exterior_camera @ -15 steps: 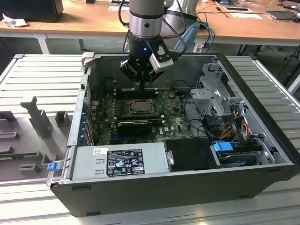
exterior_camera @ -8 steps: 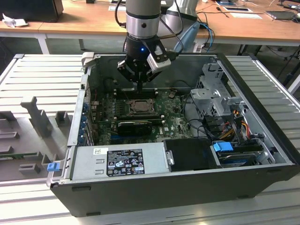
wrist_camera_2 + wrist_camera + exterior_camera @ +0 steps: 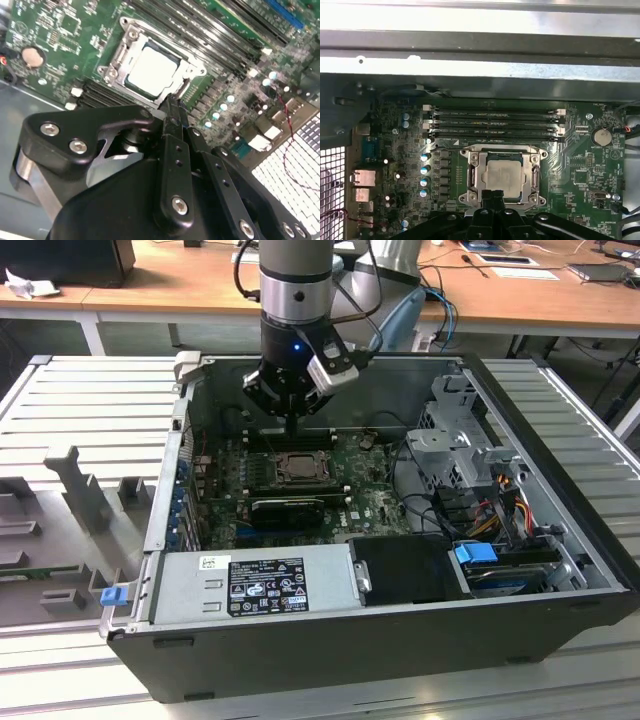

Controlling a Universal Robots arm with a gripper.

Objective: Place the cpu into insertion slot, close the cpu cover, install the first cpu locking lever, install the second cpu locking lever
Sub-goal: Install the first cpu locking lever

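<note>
One arm over an open computer case (image 3: 300, 640), CPU seated and covered.

Lying on its side on the slatted table, the case leaves the green motherboard (image 3: 370, 505) facing up, so the arm can come straight down. The gripper (image 3: 291, 425) hangs at the far middle of the board, its fingers pinched together and holding nothing. That narrow tip, I judge, suits pushing at something thin. In the second wrist view it sits just beside the socket's edge. The cpu cover (image 3: 476, 172) lies flat, framing the cpu (image 3: 502, 175), which rests in the insertion slot (image 3: 131, 84), its silver face showing through the cut-out.
</note>
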